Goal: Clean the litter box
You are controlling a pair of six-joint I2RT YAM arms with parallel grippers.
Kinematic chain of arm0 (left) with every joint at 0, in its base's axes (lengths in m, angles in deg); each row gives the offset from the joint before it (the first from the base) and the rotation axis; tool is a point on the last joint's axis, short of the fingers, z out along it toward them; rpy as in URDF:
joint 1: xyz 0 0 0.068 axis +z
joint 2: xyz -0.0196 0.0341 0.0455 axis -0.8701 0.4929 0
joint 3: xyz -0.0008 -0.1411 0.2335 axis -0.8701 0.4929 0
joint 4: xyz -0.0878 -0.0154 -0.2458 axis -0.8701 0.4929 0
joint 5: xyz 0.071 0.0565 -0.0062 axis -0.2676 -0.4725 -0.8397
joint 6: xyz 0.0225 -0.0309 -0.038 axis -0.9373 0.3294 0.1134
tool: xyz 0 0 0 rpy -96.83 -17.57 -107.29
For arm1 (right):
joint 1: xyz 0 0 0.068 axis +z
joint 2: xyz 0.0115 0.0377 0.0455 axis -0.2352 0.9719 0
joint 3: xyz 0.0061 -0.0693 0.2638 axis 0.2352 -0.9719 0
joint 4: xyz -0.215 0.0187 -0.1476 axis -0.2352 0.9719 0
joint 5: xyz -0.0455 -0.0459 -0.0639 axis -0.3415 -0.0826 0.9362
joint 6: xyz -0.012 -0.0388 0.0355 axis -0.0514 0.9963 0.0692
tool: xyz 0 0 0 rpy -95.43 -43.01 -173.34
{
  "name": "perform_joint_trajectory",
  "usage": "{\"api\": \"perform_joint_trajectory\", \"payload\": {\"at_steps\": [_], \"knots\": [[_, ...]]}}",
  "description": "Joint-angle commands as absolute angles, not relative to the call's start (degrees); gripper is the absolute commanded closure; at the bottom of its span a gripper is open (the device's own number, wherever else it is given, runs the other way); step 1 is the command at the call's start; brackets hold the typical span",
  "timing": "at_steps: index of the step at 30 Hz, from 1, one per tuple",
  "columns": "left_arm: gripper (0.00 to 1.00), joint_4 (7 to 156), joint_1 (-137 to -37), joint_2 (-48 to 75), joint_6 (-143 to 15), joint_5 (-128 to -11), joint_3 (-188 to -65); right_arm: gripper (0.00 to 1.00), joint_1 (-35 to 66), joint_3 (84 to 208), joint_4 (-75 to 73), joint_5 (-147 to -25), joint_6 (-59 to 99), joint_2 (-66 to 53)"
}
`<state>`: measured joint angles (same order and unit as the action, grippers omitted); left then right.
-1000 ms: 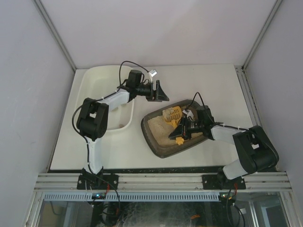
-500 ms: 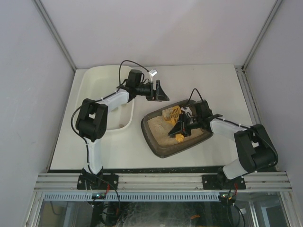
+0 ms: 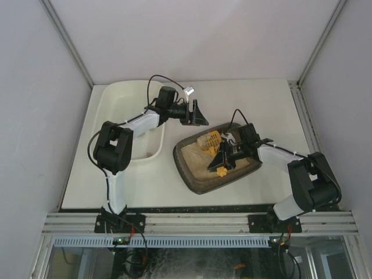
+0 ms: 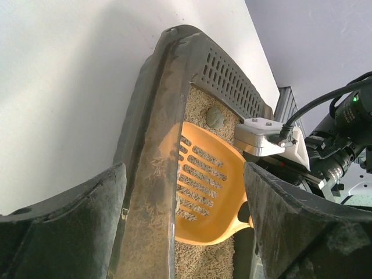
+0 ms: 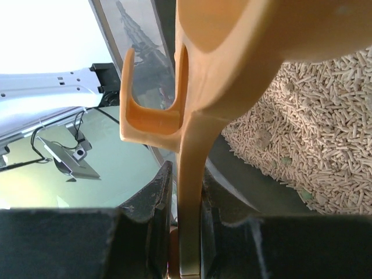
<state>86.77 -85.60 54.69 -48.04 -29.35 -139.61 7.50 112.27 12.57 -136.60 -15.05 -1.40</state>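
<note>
The right gripper [image 5: 187, 224] is clamping the thin handle of the orange scoop [image 4: 204, 185], whose slotted blade is held above the pellets [image 4: 197, 97] inside the litter box [image 4: 156, 133]. A grey-green clump [image 4: 215, 117] is sitting just past the blade's side edge, toward the box's vented end. The blade probably needs sliding low under that clump, then a level lift and a gentle shake so loose pellets are dropping back into the box. The left gripper [image 3: 197, 114] is gaping and carrying nothing, hovering just outside the box's far rim. The box is sitting askew on the table [image 3: 273, 104], holding beige pellets. The white tub [image 3: 125, 93] just left of the box is looking bare, though an arm is hiding part of it
</note>
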Motion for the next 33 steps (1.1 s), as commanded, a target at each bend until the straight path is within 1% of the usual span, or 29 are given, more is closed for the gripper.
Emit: {"api": "perform_joint_trajectory", "payload": {"at_steps": [1,12,20,33], "knots": [[0.15,85.2,-86.1,51.1,-49.8,-29.2,-138.2,1.00,7.7,113.8,14.1,-137.4,-11.4,-4.5],[0.15,85.3,-86.3,51.4,-49.8,-29.3,-138.1,1.00,7.6,112.7,16.0,-137.4,-10.9,-7.2],[0.15,86.6,-86.5,51.2,-50.7,-29.8,-138.6,1.00,7.7,111.5,19.0,-137.4,-11.0,-11.4],[0.15,95.5,-86.5,48.2,-56.2,-32.4,-140.7,1.00,8.0,107.3,20.9,-137.5,-10.8,-20.2]]}}
